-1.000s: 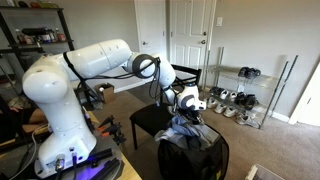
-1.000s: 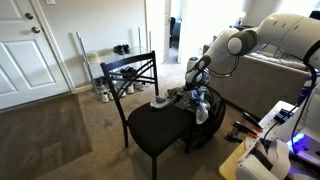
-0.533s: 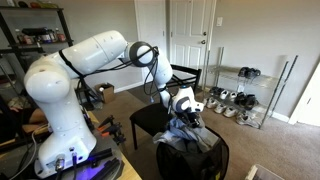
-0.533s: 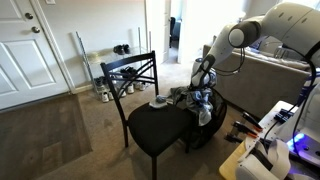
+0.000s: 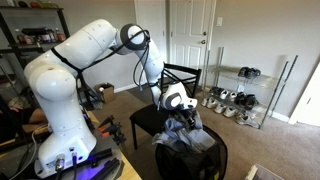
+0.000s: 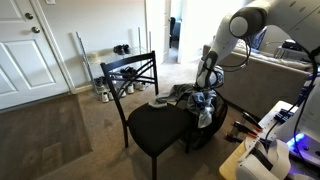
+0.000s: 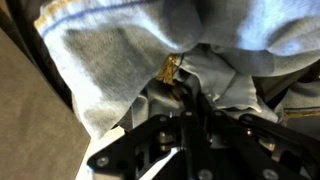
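The likeliest trouble, as I judge it, lies with the cloth to the left of the end effector (image 6: 205, 93). There the grey garment (image 6: 180, 96) trails over the seat of the chair (image 6: 155, 130), and any pull could drag that loose part across the seat edge or snag it on the frame. A thin pinch of soft fabric could also slide out under the weight of the hanging folds. Just below and to the right of the end effector, the rim of the black bag (image 6: 215, 130) could catch a sleeve or hem, tipping the bag or leaving cloth draped outside it. In the wrist view the end effector (image 7: 186, 96) looks narrow. Its fingers are drawn close together on a fold of the grey garment (image 7: 100, 55), right beside a small yellow tag (image 7: 170, 68). The cloth fills most of that view, so I cannot tell how deep the bite goes.
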{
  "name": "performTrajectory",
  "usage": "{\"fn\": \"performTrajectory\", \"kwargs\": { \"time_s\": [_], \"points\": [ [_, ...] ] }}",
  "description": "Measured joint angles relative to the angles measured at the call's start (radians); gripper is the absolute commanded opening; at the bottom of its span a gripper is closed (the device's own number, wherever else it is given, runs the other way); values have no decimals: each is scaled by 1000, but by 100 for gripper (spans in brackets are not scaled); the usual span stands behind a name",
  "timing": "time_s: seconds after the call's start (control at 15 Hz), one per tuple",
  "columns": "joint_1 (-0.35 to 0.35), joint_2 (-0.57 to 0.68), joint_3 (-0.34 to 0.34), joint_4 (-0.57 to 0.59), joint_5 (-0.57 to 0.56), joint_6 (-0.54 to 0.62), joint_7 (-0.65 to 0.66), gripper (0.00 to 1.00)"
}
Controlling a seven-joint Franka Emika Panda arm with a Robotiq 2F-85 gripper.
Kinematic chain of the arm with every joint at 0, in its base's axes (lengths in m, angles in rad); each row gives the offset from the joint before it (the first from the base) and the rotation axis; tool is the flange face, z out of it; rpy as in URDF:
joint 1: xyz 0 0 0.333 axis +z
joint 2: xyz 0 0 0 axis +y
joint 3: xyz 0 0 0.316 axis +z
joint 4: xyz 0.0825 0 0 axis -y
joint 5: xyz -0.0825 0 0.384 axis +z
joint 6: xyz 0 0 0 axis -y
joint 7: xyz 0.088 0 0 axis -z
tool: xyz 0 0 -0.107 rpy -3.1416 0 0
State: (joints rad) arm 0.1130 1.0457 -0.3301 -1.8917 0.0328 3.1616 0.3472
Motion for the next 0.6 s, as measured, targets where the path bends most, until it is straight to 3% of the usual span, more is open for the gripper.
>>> {"fn": "performTrajectory", "kwargs": {
  "time_s": [0.6],
  "points": [
    [261, -251, -175, -398, 89, 64, -2, 7]
  ]
}}
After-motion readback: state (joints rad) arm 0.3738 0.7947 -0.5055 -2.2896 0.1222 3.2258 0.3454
